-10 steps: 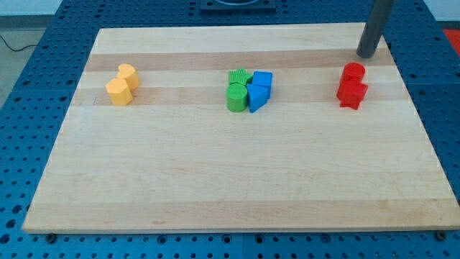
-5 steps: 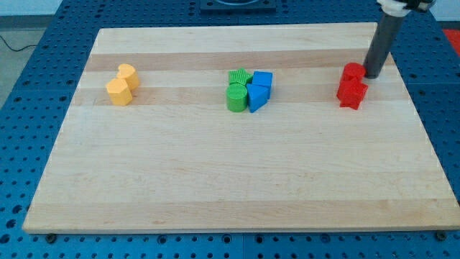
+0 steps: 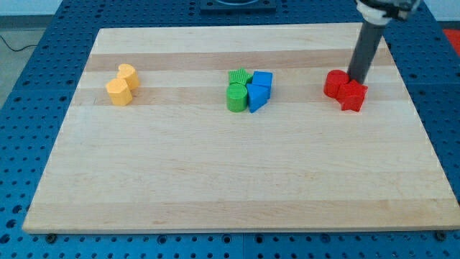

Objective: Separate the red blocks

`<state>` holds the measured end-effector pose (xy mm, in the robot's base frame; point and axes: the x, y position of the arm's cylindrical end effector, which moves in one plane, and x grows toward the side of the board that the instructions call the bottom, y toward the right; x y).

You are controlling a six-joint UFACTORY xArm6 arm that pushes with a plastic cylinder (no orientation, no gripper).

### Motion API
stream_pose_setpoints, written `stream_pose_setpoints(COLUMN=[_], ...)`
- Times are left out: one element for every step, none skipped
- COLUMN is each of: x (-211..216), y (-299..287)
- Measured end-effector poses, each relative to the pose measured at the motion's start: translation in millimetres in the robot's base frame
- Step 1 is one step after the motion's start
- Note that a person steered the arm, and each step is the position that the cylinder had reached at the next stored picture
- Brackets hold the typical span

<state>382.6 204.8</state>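
Red pair touching near the board's right edge

Red blocks sit close to the wooden board's (image 3: pixel 215 194) top-right corner: one red block (image 3: pixel 333 84) leftward, the other red block (image 3: pixel 353 96) touching it. My tip (image 3: pixel 356 79), a bare rod without jaws, stands just above where they meet.

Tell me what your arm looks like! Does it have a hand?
No hand, just a stick. It ends in a straight, smooth, dark grey rod, round like a thick pencil, and my tip is its plain blunt bottom end. At the view's top the rod goes into a white collar with a dark part above it. I see no cables, stickers or markings on it. My tip is right by the two red blocks.
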Motion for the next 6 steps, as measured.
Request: stream_pose_setpoints(x=[42.3, 55.9, 56.7, 73.4, 89.4, 84.6], y=[0.0, 0.0, 0.2, -26.9, -58.8, -34.3])
